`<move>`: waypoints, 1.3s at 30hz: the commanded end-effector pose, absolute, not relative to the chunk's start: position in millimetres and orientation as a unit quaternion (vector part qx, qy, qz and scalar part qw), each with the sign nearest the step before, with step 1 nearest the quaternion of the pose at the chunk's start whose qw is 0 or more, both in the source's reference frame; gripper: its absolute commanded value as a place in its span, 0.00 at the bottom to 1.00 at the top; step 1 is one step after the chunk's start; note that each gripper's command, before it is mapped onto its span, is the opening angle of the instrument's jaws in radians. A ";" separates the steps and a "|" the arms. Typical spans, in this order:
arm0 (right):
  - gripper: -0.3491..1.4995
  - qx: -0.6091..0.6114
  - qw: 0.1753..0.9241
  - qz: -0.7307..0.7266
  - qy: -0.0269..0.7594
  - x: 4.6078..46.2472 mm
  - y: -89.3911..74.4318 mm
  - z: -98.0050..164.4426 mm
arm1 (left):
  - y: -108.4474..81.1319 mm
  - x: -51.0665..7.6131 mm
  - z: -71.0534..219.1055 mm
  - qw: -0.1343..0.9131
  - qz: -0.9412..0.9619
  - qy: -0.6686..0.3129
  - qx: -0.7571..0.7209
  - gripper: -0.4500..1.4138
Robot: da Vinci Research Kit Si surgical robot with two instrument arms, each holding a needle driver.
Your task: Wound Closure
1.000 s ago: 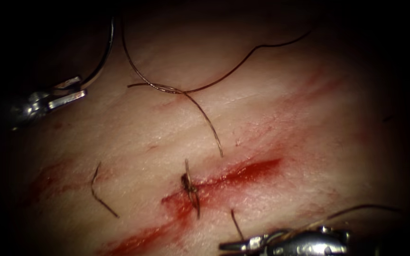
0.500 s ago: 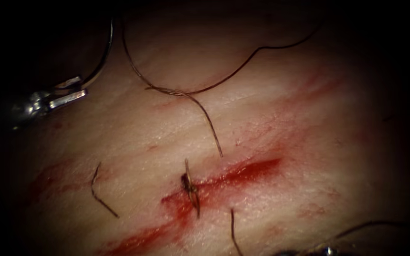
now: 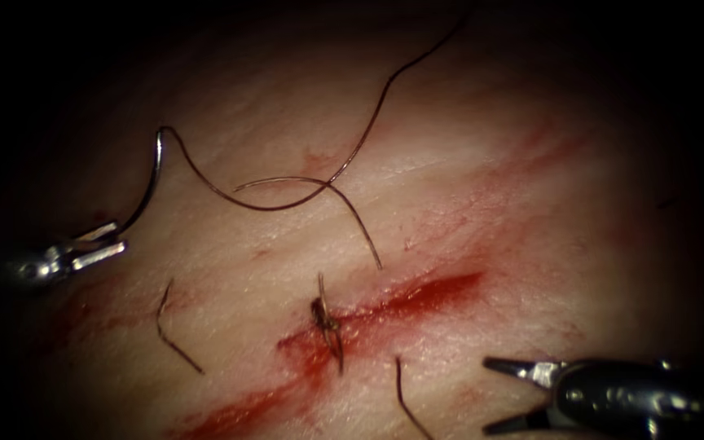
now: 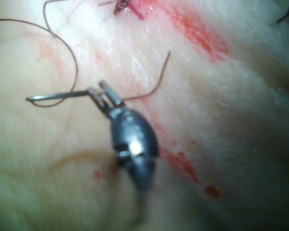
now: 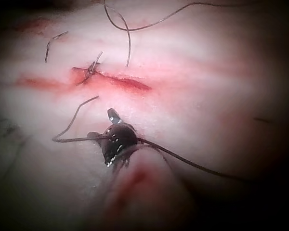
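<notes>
We are gripping the needle (image 3: 147, 189) near its tip end with our left tool (image 3: 95, 249), far left of the cut (image 3: 385, 305), clear of the tissue (image 3: 482, 187); our right tool (image 3: 505, 395) is gaping empty, near right.

The left arm's tool (image 3: 95, 248) ends in two slim, flat, bright silver jaws, straight-edged and narrow, set on a small rounded metal wrist that catches the light. In the left wrist view that wrist (image 4: 133, 142) is a dark grey, egg-shaped housing with a round pin or screw head near the jaws and a bright glint on its flank, narrowing into a thin grey shaft. The right arm's tool (image 3: 505, 396) has two pointed, tapering jaws on a bulkier, dark gunmetal wrist body with shiny highlights and what may be small rivets along it.
</notes>
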State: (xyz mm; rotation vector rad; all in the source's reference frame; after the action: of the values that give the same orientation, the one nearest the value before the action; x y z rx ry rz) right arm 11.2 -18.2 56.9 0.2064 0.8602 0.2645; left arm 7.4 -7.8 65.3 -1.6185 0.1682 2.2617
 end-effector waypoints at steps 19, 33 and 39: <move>0.95 0.058 0.900 0.178 0.394 6.6 -14.6 59.8 | 5.8 9.4 71.1 0.204 0.804 0.081 -0.552 0.00; 0.95 0.049 0.901 0.180 0.392 7.0 -14.0 61.5 | 4.7 6.8 69.0 0.311 0.773 0.042 -0.551 0.86; 0.96 0.045 0.901 0.181 0.392 7.3 -14.1 62.0 | 0.2 6.0 65.2 0.285 0.768 0.001 -0.573 0.86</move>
State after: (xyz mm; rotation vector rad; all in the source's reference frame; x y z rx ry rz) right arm 6.6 -13.6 61.3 0.0891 0.8077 0.3760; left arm 6.3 0.1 63.8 -1.5329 -0.0006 2.0547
